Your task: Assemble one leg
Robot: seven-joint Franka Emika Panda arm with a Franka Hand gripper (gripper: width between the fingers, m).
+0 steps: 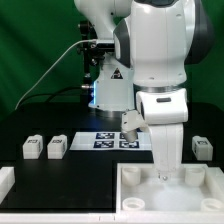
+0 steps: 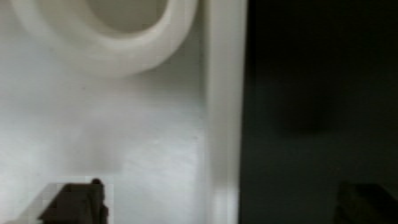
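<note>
Claw (image 2: 217,203) spread abv panel (image 2: 107,130), 3 legs (image 1: 57,147) loose

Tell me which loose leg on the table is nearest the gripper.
The leg alone on the exterior view's right, close to the gripper; the other two legs sit together at that view's left.

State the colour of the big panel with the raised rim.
White; the panel shows best in the exterior view.

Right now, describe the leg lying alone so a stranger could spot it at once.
Start at the large white panel in front, then look just behind its corner on the exterior view's right. There a small white leg sits alone on the black table; the other two legs sit paired at the left.
</note>
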